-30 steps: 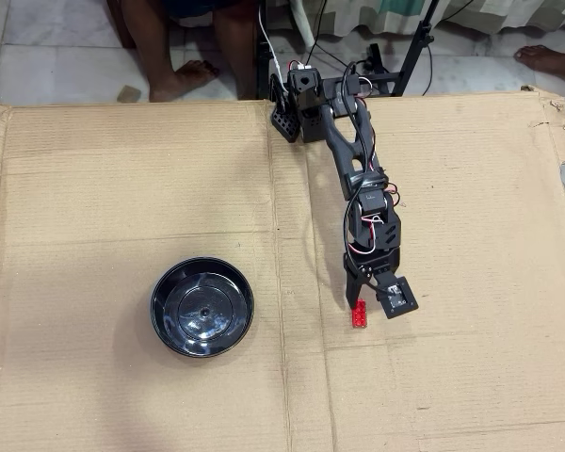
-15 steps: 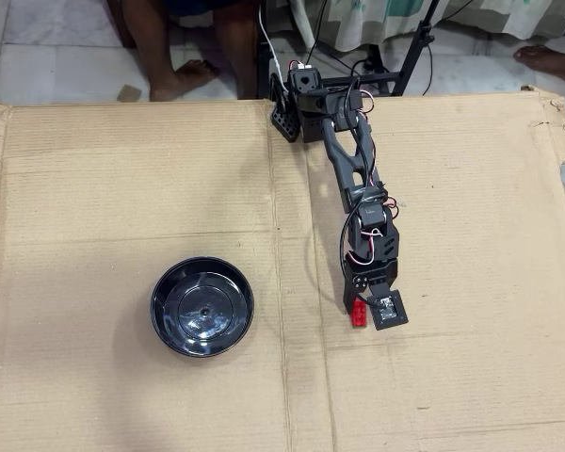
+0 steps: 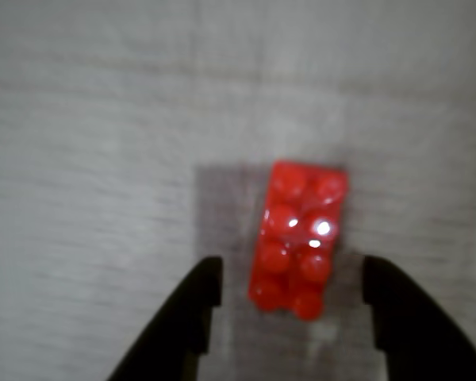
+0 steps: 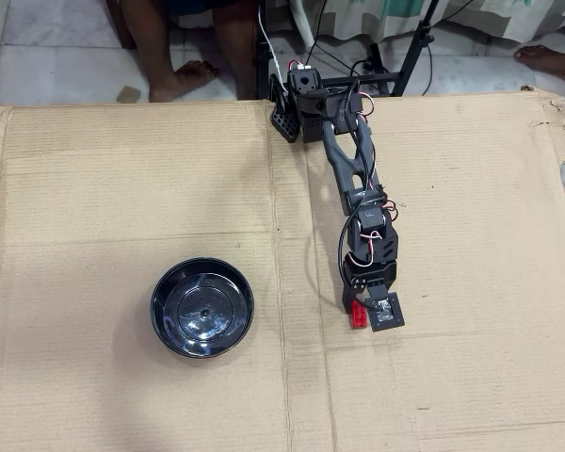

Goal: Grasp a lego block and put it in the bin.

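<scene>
The bin [image 4: 202,307] holds nothing; the spread end effector [image 3: 289,282] straddles the lego block [image 3: 299,239] on cardboard [image 4: 122,188]

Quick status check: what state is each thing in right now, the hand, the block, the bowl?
hand: open, fingertips on either side of the block's near end, not closed on it.
lego block: studs up, lying flat on the cardboard, not lifted.
bin: upright, empty, to the left of the arm in the overhead view.
</scene>
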`<state>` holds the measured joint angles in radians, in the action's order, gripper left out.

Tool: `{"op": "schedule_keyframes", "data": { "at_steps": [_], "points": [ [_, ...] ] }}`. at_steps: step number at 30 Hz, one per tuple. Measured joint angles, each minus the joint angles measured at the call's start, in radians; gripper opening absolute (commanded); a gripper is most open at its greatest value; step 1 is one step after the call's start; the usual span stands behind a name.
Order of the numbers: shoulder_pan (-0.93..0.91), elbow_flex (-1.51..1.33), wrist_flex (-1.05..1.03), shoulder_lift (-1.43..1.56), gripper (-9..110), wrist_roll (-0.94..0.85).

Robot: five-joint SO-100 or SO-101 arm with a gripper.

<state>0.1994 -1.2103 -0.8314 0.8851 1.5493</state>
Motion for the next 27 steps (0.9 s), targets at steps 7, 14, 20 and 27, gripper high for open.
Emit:
{"op": "schedule_keyframes", "data": {
  "at_steps": [7, 14, 20, 27],
  "points": [
    [0.000, 0.002, 0.000, -0.023, 20, 0.000],
    [0.000, 0.002, 0.000, -0.025, 19, 0.000],
    [-0.005, 0.002, 0.005, -0.025, 4, 0.000],
    [-0.008, 0.002, 0.005, -0.025, 0, 0.000]
  ]
}}
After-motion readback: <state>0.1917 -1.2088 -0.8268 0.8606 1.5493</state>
